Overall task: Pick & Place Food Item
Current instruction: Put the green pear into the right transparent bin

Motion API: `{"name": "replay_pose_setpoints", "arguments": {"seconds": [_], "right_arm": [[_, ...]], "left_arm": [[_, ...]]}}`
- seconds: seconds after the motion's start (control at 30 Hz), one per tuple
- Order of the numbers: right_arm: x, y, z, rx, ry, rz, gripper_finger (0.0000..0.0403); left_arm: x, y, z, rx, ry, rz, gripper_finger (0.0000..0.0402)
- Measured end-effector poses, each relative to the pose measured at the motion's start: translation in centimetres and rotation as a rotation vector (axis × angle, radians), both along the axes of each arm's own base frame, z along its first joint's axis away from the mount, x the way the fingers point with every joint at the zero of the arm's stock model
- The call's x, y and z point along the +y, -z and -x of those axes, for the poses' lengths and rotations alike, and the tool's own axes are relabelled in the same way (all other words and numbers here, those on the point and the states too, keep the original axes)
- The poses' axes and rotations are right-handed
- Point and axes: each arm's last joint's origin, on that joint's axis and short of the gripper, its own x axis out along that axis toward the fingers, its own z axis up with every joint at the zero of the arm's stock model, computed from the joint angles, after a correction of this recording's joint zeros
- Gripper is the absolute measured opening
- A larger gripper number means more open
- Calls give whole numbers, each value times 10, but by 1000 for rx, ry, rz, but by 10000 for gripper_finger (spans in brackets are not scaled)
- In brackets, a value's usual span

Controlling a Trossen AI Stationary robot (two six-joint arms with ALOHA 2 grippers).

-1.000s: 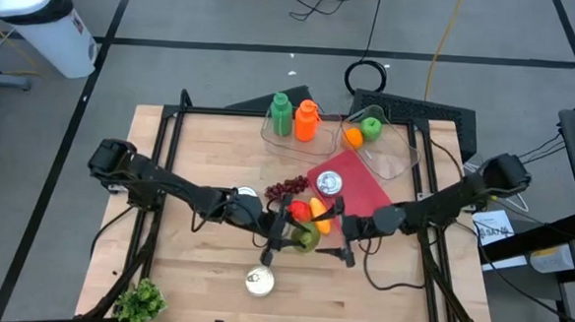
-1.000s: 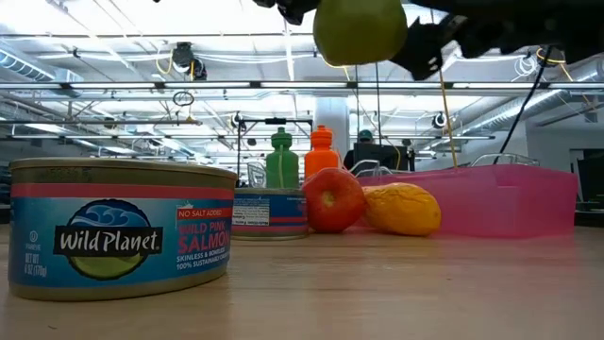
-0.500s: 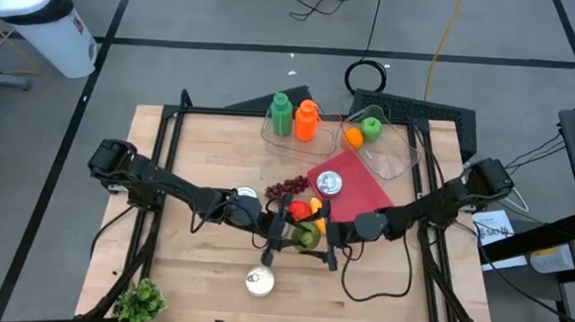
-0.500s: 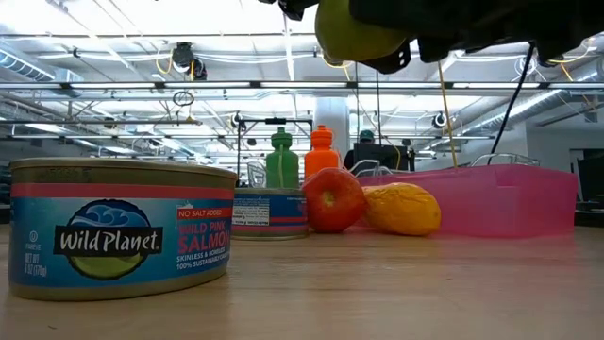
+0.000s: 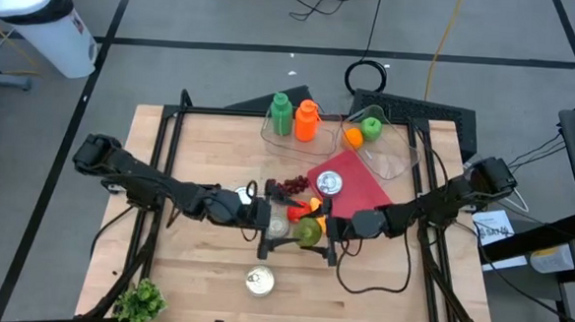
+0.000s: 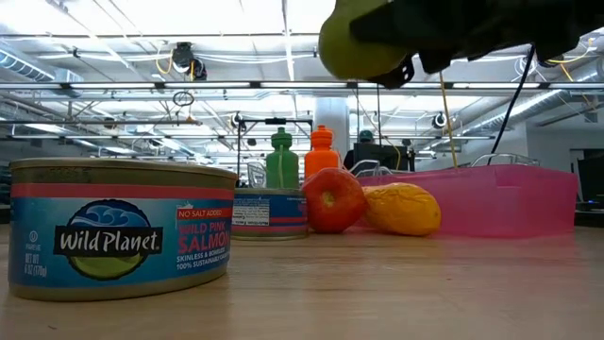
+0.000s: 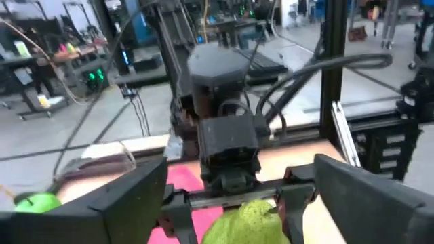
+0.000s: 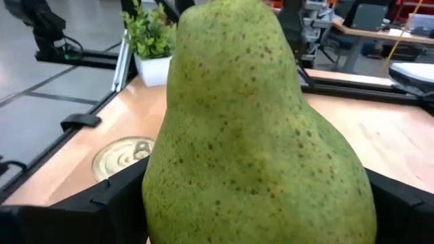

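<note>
A: Where is the pear [image 5: 309, 231] now?

B: It is lifted above the table [image 5: 199, 147], just beside the red tray [image 5: 365, 190]. The right gripper [image 5: 325, 241] has its fingers closed on it. In the right wrist view its narrow end points away from the wrist.

A: And the left gripper [image 5: 276, 233]?

B: Its fingers are spread apart, facing the pear, holding nothing.
</note>
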Motion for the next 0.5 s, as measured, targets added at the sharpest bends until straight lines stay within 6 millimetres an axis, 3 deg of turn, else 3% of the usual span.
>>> {"name": "replay_pose_setpoints", "arguments": {"seconds": [0.1,0.5], "right_arm": [[-2,0,0,2,3,-2,345],[-2,-3,-1,-28,6,-13,345]], "left_arm": [[-2,-1,1,2,15,6,388],[-7,37,-21,77,38,-51,303]]}}
